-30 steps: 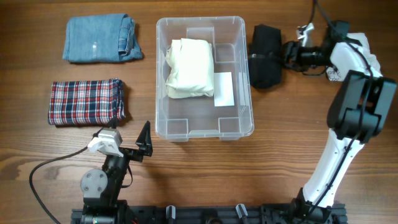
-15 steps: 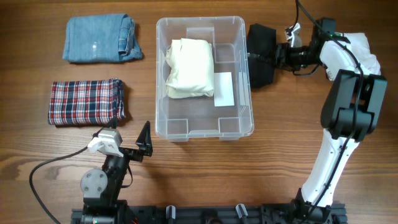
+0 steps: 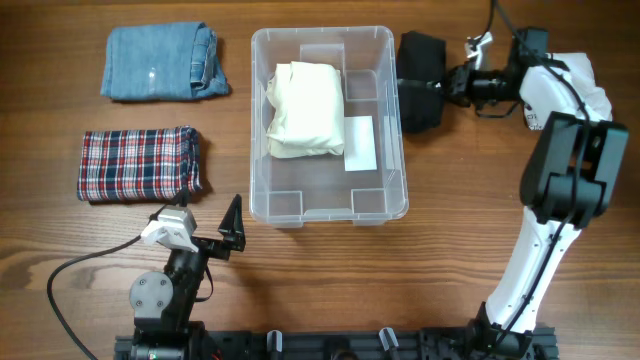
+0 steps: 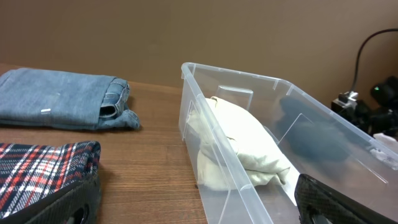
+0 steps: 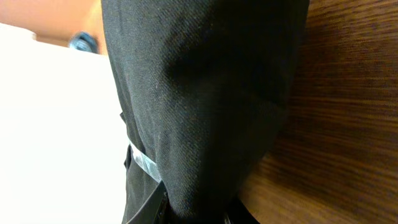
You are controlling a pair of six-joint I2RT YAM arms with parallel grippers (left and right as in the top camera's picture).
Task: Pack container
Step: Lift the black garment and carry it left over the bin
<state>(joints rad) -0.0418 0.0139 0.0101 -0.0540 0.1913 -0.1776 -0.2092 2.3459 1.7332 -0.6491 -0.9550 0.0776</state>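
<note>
Overhead, the far left of the wooden table (image 3: 60, 220) carries two folded garments, lying apart from each other. A pair of blue jeans (image 3: 160, 62) is at the back and a red, white and navy plaid garment (image 3: 138, 163) sits nearer the front. In front of the plaid piece, close to the table's near edge, the left gripper (image 3: 203, 232) hangs over bare wood. Its jaws are spread as wide as they go, with nothing between them. Its wrist camera looks across the plaid cloth and the jeans toward the bin. The container (image 3: 262, 120), a clear rectangular bin, stands upright in the middle of the table with its long sides running front to back. Inside it a folded cream garment (image 3: 305, 108) lies along the left wall, toward the back. A white rectangular label (image 3: 360, 142) shows just to the right of the cream garment, low in the bin. Whether it is stuck on the floor or under it cannot be told. A folded black garment (image 3: 420, 85) touches the outside of the bin's right rim at the back. The right gripper (image 3: 447, 88) reaches in from the right to that garment's right-hand edge. In the right wrist view the dark cloth fills most of the frame and bunches down between the jaws, which are drawn in tight on it, with wood grain beside it.
</note>
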